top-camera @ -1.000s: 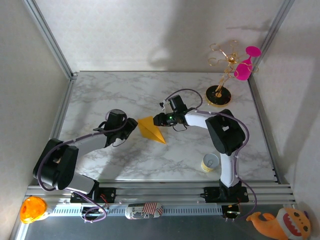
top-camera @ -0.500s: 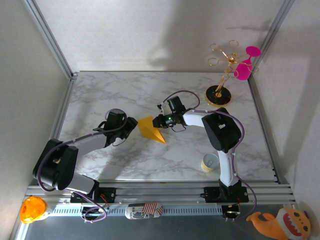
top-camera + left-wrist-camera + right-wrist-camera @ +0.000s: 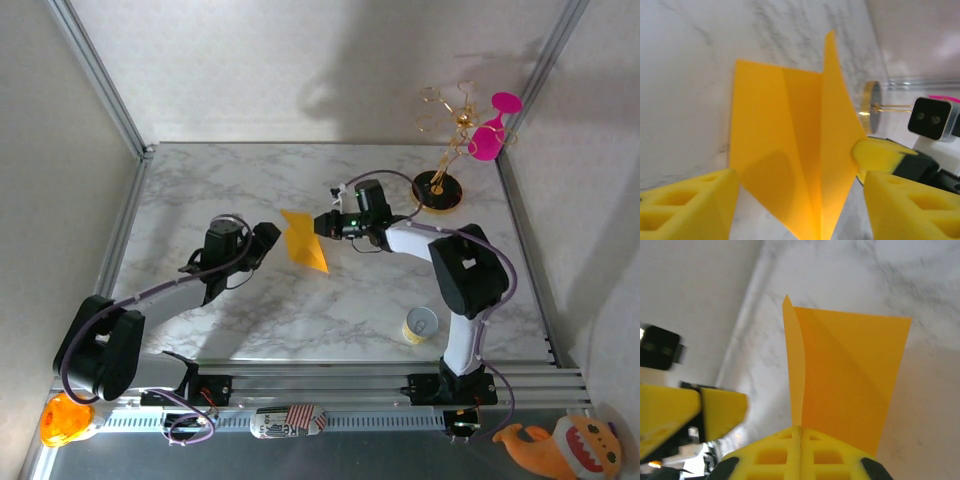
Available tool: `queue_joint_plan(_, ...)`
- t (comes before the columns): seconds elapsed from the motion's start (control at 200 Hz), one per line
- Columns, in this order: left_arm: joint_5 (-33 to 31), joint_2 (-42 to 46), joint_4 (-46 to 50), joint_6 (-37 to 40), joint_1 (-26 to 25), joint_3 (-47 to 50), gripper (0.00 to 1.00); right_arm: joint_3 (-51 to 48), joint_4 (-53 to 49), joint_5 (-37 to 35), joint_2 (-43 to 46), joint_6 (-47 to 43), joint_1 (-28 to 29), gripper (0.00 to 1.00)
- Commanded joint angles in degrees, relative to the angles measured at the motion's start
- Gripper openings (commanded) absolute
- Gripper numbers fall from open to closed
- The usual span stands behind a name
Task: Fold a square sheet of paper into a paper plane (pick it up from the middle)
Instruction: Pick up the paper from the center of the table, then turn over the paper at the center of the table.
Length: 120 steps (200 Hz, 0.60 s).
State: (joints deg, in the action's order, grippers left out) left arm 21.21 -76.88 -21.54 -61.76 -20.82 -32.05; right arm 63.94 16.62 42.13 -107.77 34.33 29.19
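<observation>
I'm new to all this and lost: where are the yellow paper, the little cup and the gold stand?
yellow paper (image 3: 304, 243), top view, middle of its folded face.
little cup (image 3: 420, 324), top view, its open top.
gold stand (image 3: 437, 191), top view, its round base.

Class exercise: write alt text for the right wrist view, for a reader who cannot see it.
The right end effector pinches the near edge of a partly folded yellow-orange paper sheet, its yellow fingers shut together. The sheet fans out against a white marbled table, with one flap raised along its left side.
</observation>
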Motion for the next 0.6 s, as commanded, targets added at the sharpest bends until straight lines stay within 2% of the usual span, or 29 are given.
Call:
queue_joint_plan(0.0,4.80,0.62,-11.94,0.26,-1.89,1.11,0.71,-2.15,7.76,3.13,4.14,7.49,-0.78,0.02)
queue_joint_plan(0.24,8.79,-2.55,-26.51,-1.26,-4.72,0.72,0.70,-4.35,13.17,6.71,7.61,17.43,-1.06,0.02)
queue_joint_plan(0.441,9.41,-4.25,-30.43,-0.91,-5.33,0.07,0.59,-5.71,18.85,9.71,7.85,24.66,-1.06,0.02)
queue_joint_plan(0.596,9.63,-5.44,-30.01,-0.38,-5.50,-0.59,0.50,-6.58,21.90,10.96,8.01,27.77,-1.06,0.03)
